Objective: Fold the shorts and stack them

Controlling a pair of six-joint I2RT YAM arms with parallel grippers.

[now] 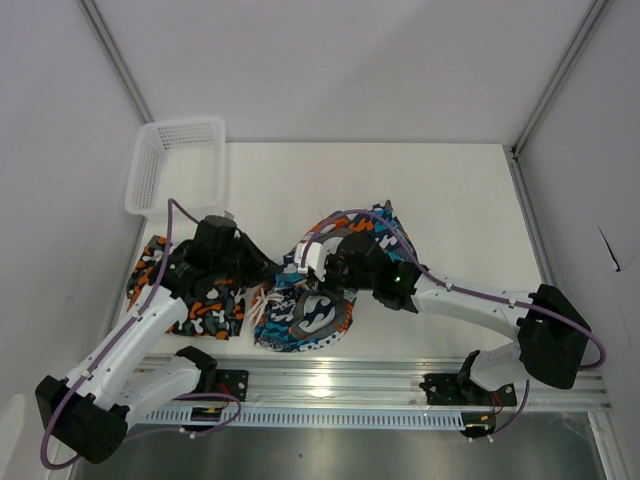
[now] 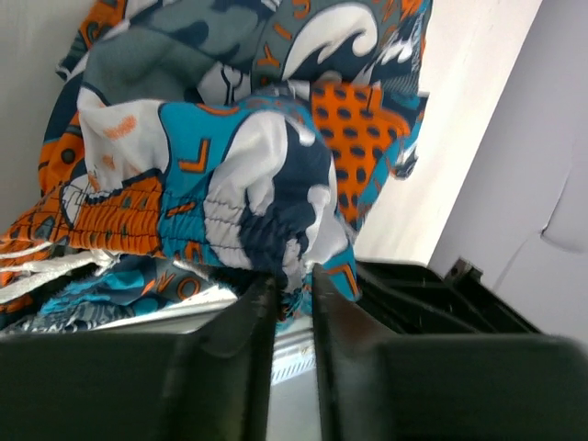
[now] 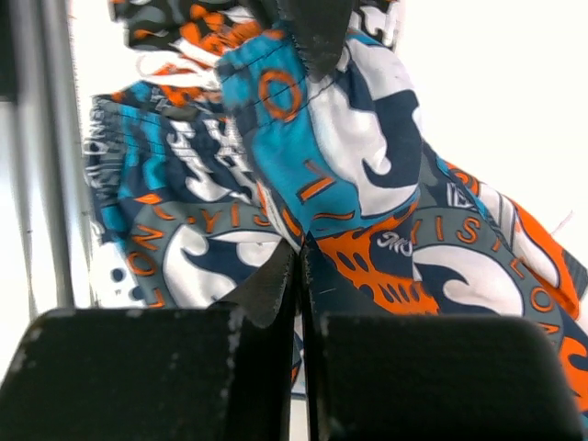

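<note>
The teal, orange and white graphic shorts [image 1: 305, 315] lie bunched at the table's middle front, partly lifted. My left gripper [image 1: 283, 268] is slightly open at their gathered waistband [image 2: 266, 234]. My right gripper [image 1: 318, 280] is shut on a fold of the same shorts [image 3: 312, 175], close beside the left one. The orange-black camouflage shorts [image 1: 205, 305] lie folded on the table at the left, under my left arm.
A white mesh basket [image 1: 175, 165] stands at the back left of the table. The white table [image 1: 460, 210] runs to the right wall. A metal rail [image 1: 340, 385] runs along the near edge.
</note>
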